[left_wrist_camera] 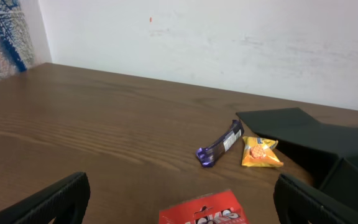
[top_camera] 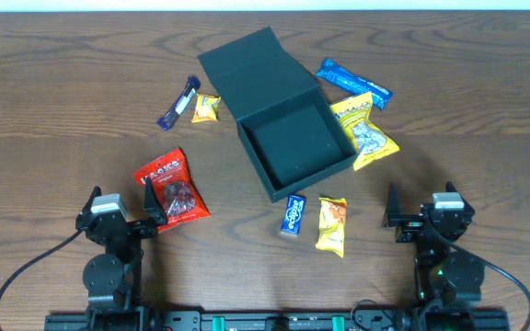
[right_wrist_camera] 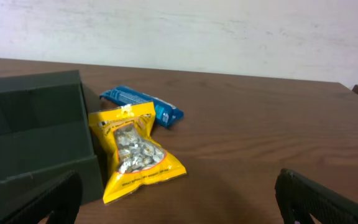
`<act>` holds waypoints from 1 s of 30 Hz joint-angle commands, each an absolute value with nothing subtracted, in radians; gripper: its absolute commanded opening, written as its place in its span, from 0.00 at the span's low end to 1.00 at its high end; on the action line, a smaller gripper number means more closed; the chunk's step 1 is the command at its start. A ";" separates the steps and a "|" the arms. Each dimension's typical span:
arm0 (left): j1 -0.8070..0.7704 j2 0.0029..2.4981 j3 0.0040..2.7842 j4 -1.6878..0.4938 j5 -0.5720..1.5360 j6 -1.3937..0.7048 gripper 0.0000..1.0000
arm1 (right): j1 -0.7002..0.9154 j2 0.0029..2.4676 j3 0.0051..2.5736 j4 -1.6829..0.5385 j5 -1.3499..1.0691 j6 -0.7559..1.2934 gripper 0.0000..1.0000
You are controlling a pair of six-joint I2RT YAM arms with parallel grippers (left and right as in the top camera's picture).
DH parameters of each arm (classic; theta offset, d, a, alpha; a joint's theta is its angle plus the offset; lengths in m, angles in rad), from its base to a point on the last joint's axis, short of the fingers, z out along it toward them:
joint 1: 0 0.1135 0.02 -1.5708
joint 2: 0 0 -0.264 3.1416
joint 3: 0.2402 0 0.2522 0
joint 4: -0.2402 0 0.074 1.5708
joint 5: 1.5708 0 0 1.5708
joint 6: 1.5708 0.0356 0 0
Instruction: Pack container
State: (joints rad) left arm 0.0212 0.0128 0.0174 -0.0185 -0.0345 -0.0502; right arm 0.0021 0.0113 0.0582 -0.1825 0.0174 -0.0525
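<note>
The dark teal-green container [top_camera: 297, 144] stands open and empty at the table's middle, its flap lid [top_camera: 251, 66] folded back. Around it lie snack packets: a red bag [top_camera: 171, 188], a purple bar [top_camera: 178, 103], a small orange packet [top_camera: 206, 108], a blue packet [top_camera: 353, 84], a yellow bag [top_camera: 364, 131], a small blue packet [top_camera: 293, 216] and an orange-yellow packet [top_camera: 332, 225]. My left gripper [top_camera: 153, 204] is open and empty, next to the red bag [left_wrist_camera: 205, 216]. My right gripper [top_camera: 393, 215] is open and empty, right of the container [right_wrist_camera: 33, 140].
The wood table's front edge [top_camera: 265, 308] lies just behind both arm bases. A white wall [left_wrist_camera: 229, 37] stands beyond the far edge. The yellow bag [right_wrist_camera: 135, 152] leans against the container's right wall.
</note>
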 commanded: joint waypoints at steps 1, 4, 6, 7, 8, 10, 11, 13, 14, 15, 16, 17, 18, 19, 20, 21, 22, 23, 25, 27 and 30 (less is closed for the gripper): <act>0.017 0.004 0.005 -0.070 -0.078 -0.036 0.95 | -0.006 0.007 0.053 -0.183 0.018 -0.061 0.99; 0.017 0.004 0.005 -0.070 -0.077 -0.036 0.95 | -0.006 0.007 0.053 -0.183 0.019 -0.061 0.99; 0.017 0.004 0.005 -0.071 -0.078 -0.036 0.95 | -0.006 0.007 0.053 -0.183 0.018 -0.061 0.99; 0.017 0.004 0.005 -0.070 -0.078 -0.036 0.95 | -0.006 0.007 0.053 -0.183 0.018 -0.061 0.99; 0.017 0.004 0.005 -0.070 -0.078 -0.036 0.96 | -0.006 0.007 0.053 -0.183 0.018 -0.061 0.99; 0.017 0.004 0.005 -0.070 -0.078 -0.036 0.95 | -0.006 0.007 0.053 -0.183 0.018 -0.061 0.99; 0.017 0.004 0.005 -0.070 -0.077 -0.036 0.95 | -0.006 0.007 0.053 -0.183 0.018 -0.061 0.99; 0.017 0.004 0.005 -0.070 -0.078 -0.036 0.95 | -0.006 0.007 0.053 -0.183 0.018 -0.061 0.99; 0.017 0.004 0.005 -0.070 -0.078 -0.036 0.96 | -0.006 0.007 0.053 -0.183 0.018 -0.061 0.99; 0.017 0.004 0.005 -0.070 -0.077 -0.036 0.95 | -0.006 0.007 0.053 -0.183 0.018 -0.061 0.99; 0.017 0.004 0.005 -0.070 -0.077 -0.036 0.95 | -0.006 0.007 0.053 -0.183 0.018 -0.061 0.99; 0.017 0.004 0.005 -0.070 -0.078 -0.036 0.95 | -0.006 0.007 0.053 -0.183 0.019 -0.061 0.99; 0.017 0.004 0.005 -0.070 -0.078 -0.036 0.96 | -0.006 0.007 0.053 -0.183 0.018 -0.061 0.99; 0.017 0.004 0.005 -0.071 -0.077 -0.036 0.95 | -0.006 0.007 0.053 -0.183 0.018 -0.061 0.99; 0.017 0.004 0.005 -0.071 -0.077 -0.036 0.95 | -0.006 0.007 0.053 -0.183 0.018 -0.061 0.99; 0.017 0.004 0.005 -0.070 -0.078 -0.036 0.95 | -0.006 0.007 0.053 -0.183 0.019 -0.061 0.99; 0.017 0.004 0.005 -0.070 -0.078 -0.036 0.95 | -0.006 0.007 0.053 -0.183 0.018 -0.061 0.99; 0.017 0.004 0.005 -0.070 -0.077 -0.036 0.95 | -0.006 0.007 0.053 -0.183 0.018 -0.061 0.99; 0.017 0.004 0.005 -0.071 -0.078 -0.036 0.95 | -0.006 0.007 0.053 -0.183 0.018 -0.061 0.99; 0.017 0.004 0.005 -0.070 -0.077 -0.036 0.95 | -0.006 0.007 0.053 -0.183 0.018 -0.061 0.99; 0.019 0.004 0.005 -0.038 -0.081 -0.030 0.95 | -0.006 0.007 0.053 -0.183 0.018 -0.061 0.99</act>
